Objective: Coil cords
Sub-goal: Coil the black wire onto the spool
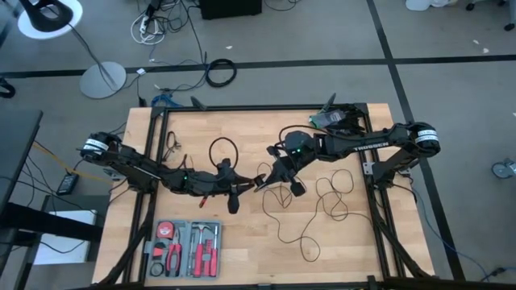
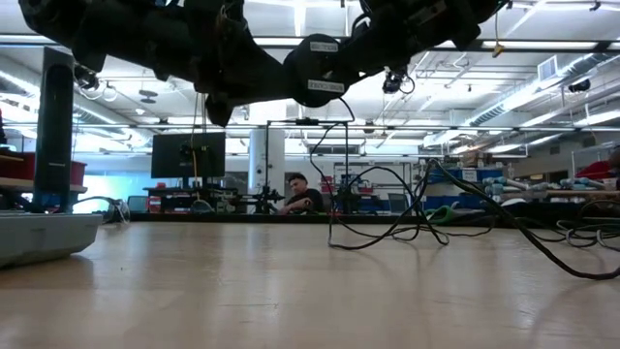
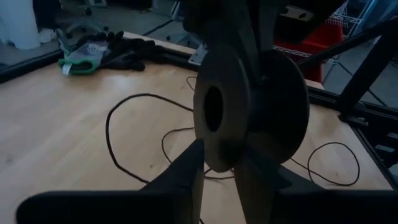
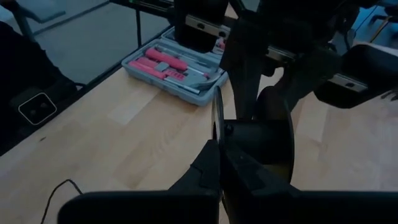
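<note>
One black cord point(image 1: 322, 201), one spool point(image 3: 249, 106), one tool case point(image 1: 185, 250), two arms.

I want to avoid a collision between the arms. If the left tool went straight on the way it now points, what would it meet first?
Most likely the black spool. In the left wrist view it stands directly ahead of the left tool, whose fingers sit at its rim. The right tool comes right behind it. Depth is hard to judge.
</note>
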Controlling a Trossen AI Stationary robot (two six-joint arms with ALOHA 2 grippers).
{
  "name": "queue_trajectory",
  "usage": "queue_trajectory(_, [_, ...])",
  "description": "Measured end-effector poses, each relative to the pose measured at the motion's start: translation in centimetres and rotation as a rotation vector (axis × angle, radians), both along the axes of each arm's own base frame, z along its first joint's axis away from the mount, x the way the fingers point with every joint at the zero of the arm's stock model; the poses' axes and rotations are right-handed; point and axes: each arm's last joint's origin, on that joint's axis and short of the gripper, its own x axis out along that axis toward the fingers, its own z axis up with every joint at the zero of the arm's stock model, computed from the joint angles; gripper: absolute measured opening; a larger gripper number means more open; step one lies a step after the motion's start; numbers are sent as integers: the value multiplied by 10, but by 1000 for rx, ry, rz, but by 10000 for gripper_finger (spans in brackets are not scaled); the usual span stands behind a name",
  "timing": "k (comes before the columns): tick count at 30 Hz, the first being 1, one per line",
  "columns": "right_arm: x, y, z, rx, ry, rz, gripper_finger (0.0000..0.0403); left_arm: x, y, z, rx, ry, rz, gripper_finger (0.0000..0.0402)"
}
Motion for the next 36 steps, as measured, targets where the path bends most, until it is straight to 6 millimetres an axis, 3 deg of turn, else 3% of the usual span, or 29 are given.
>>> queue_trajectory(11, [1, 0, 2, 33, -10, -7, 0, 1, 0, 3, 48, -24, -7, 6])
queue_trajectory(20, [1, 0, 2, 98, 23, -44, 6, 1, 0, 3, 45, -25, 5, 1])
queue_trajectory(28, [1, -3, 0, 141, 82, -197, 39, -1, 3, -4, 31, 41, 97, 1])
queue_trajectory(36, [-8, -3, -4, 136, 184, -218, 66, -9, -2, -14, 51, 120, 255, 0])
